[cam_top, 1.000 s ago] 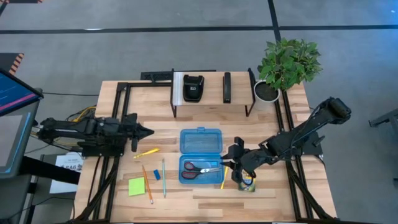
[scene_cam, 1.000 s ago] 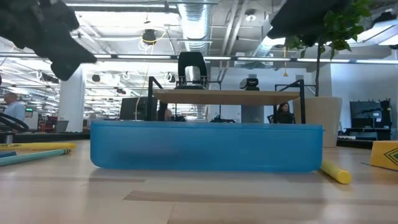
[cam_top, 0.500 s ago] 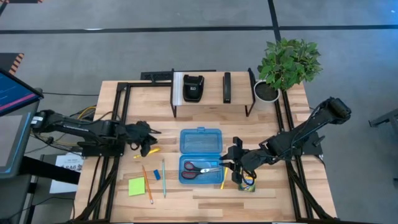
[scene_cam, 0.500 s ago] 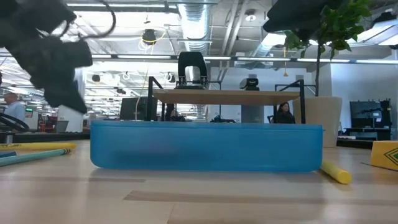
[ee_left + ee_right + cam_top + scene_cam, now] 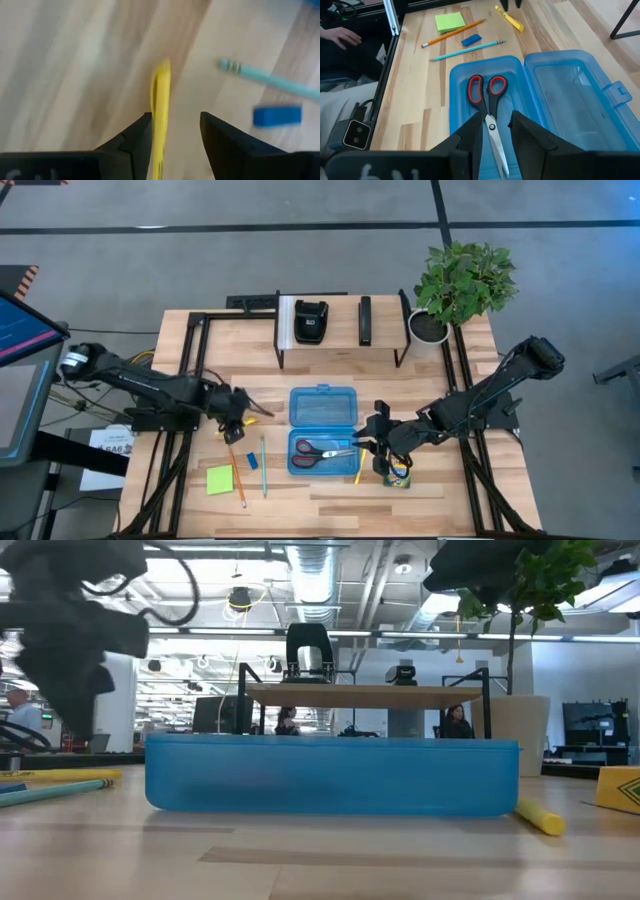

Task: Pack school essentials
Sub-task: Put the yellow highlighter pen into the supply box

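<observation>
Wooden tabletop (image 5: 330,375), open-plan room behind with people at desks in the low view.

Progress: early. Only the red-handled scissors (image 5: 322,448) lie inside the blue case (image 5: 323,455); they sit in its tray half, nearer the front edge, with the lid half (image 5: 324,408) folded open flat and holding nothing.

Still outside, left of the case: yellow pen (image 5: 160,112), orange pencil (image 5: 237,476), teal pencil (image 5: 263,465), blue eraser (image 5: 252,461), green sticky-note pad (image 5: 220,480). Another yellow pen (image 5: 359,467) rests just beside the case's right wall, and the crayon box (image 5: 399,475) stands near it under the right arm.

Left gripper (image 5: 176,130): low over the first yellow pen, fingers parted and straddling it, not yet pinching. Judged to be the next pick.

Right gripper (image 5: 496,129): hovers over the scissors in the tray, fingers apart with nothing between them.

Back rack (image 5: 340,330) with black devices (image 5: 311,320) untouched.
</observation>
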{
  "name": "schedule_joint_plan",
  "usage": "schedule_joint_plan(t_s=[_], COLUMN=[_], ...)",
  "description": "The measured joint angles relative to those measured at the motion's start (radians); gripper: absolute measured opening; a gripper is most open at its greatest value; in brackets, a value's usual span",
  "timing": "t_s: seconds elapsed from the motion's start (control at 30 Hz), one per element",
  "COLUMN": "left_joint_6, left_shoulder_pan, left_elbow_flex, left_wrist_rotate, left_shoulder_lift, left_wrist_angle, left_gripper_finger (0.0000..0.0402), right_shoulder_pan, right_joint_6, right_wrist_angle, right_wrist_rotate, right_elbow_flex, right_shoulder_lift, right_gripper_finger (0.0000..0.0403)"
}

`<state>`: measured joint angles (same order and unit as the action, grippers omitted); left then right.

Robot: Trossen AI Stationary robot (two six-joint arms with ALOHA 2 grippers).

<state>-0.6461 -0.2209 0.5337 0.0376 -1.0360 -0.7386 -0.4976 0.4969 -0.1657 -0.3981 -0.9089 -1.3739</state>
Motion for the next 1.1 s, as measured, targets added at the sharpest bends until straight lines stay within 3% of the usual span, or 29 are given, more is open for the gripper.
schedule_joint_plan(t_s=[0.3, 0.8, 0.93, 1.1], left_joint_6=[-0.125, -0.091, -0.092, -0.102], left_shoulder_pan=[-0.156, -0.124, -0.123, -0.124], left_elbow_flex=[0.006, 0.016, 0.017, 0.014], left_wrist_rotate=[0.043, 0.066, 0.055, 0.046], left_shoulder_lift=[-0.155, -0.326, -0.337, -0.324], left_wrist_angle=[-0.072, -0.04, -0.029, -0.018], left_gripper_finger=[0.0151, 0.0145, 0.0106, 0.0019], right_shoulder_pan=[-0.006, -0.006, -0.006, -0.006], right_joint_6=[0.003, 0.007, 0.008, 0.008], right_wrist_angle=[0.002, 0.016, 0.017, 0.017], right_wrist_rotate=[0.002, 0.001, 0.003, 0.003], right_elbow_flex=[0.0, 0.0, 0.0, 0.0], right_shoulder_lift=[0.0, 0.0, 0.0, 0.0], right_gripper_finger=[0.012, 0.012, 0.012, 0.012])
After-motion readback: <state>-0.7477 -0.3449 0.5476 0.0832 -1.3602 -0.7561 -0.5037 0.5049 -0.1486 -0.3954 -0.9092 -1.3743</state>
